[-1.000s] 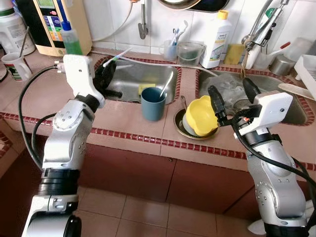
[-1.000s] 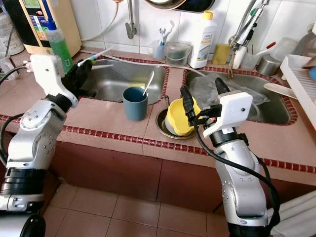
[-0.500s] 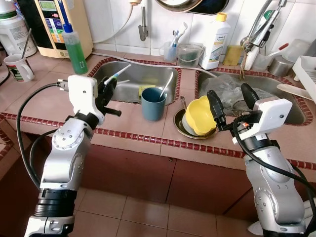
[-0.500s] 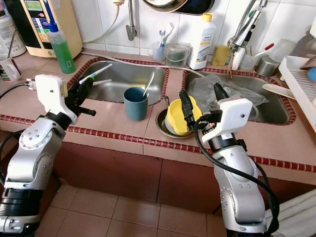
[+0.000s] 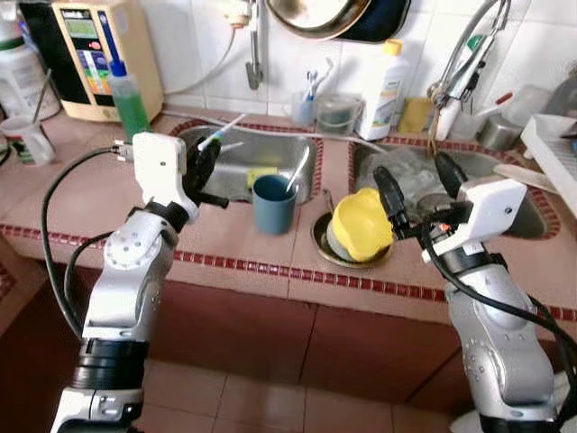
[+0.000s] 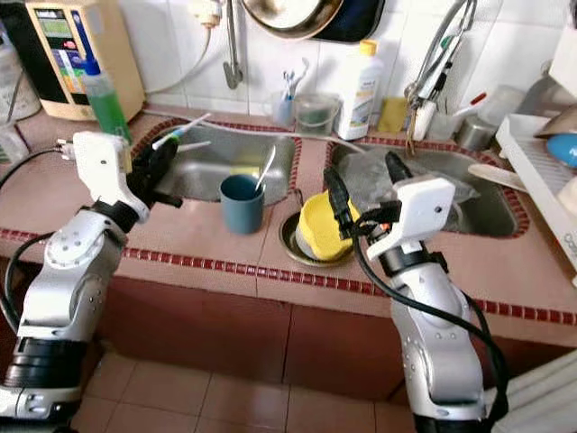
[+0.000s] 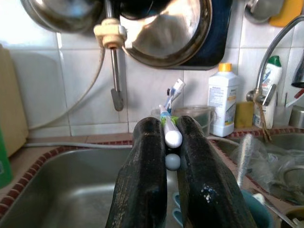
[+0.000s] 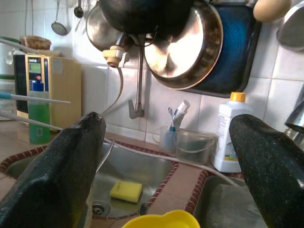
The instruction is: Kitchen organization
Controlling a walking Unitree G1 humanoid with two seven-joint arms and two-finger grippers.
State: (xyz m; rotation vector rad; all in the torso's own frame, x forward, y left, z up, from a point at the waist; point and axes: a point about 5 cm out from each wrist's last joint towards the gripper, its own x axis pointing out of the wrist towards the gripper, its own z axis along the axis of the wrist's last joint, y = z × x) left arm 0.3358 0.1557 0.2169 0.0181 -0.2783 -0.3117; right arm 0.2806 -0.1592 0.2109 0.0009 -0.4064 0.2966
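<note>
My left gripper [image 5: 206, 162] is shut on two toothbrushes [image 5: 222, 135] and holds them over the left front corner of the left sink [image 5: 236, 155]. In the left wrist view the toothbrushes' [image 7: 172, 137] white handles are pinched between the black fingers [image 7: 145, 171]. A cup holding more toothbrushes [image 5: 305, 106] stands by the wall behind the sink. My right gripper [image 5: 412, 173] is open, just right of and above a yellow bowl [image 5: 361, 225] that lies tilted in a metal dish [image 5: 319, 245]. The yellow bowl's rim [image 8: 159, 221] lies below the spread fingers [image 8: 71, 161].
A blue cup [image 5: 274, 191] with a spoon stands on the tiled counter [image 5: 72, 189] in front of the left sink. A green soap bottle [image 5: 128, 95], a water unit [image 5: 90, 50], a white bottle [image 5: 382, 86] and the tap [image 5: 460, 63] line the back wall. A dish rack [image 5: 552, 144] stands at the right.
The camera has shifted. My left gripper, still holding the toothbrushes, has barely moved. The right gripper stays open beside the yellow bowl.
</note>
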